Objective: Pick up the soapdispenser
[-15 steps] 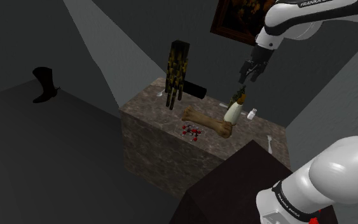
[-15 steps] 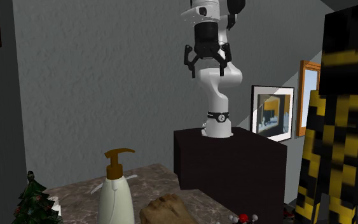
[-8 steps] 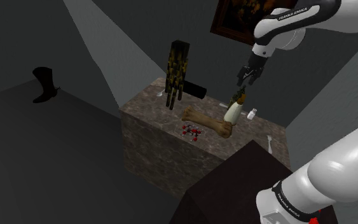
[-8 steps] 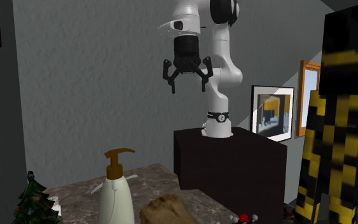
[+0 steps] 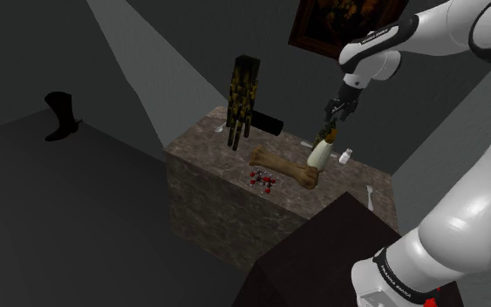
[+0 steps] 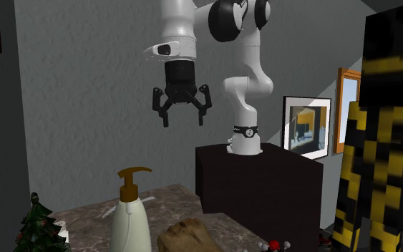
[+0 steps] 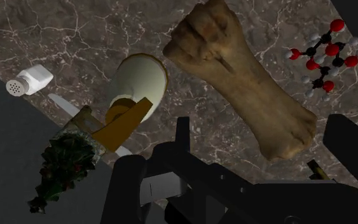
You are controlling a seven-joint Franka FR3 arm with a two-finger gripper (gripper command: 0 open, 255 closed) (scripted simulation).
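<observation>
Faintly, white lettering on black bands ran along the white robot arm (image 5: 383, 52) and on its base, too small to read; no label showed on any of the tabletop things. The all-black two-finger gripper (image 6: 183, 122) hung with its fingers spread wide apart, clasping nothing and touching nothing, pointed down above the task's thing. The cream-white soap dispenser with a brown-gold pump (image 6: 128, 215) stood upright on the brown marbled stone tabletop (image 5: 208, 144), near the edge by the grey wall, and in the shoulder view the claw sat just over its pump. From the wrist view the bottle appeared from above, not between the fingers. A large tan bone (image 7: 247, 83) lay just beside it, a small green Christmas tree figure (image 7: 63, 162) and a white shaker (image 7: 28, 79) were near its other side, and a red, white and black molecule model (image 7: 323, 60) lay beyond the bone.
</observation>
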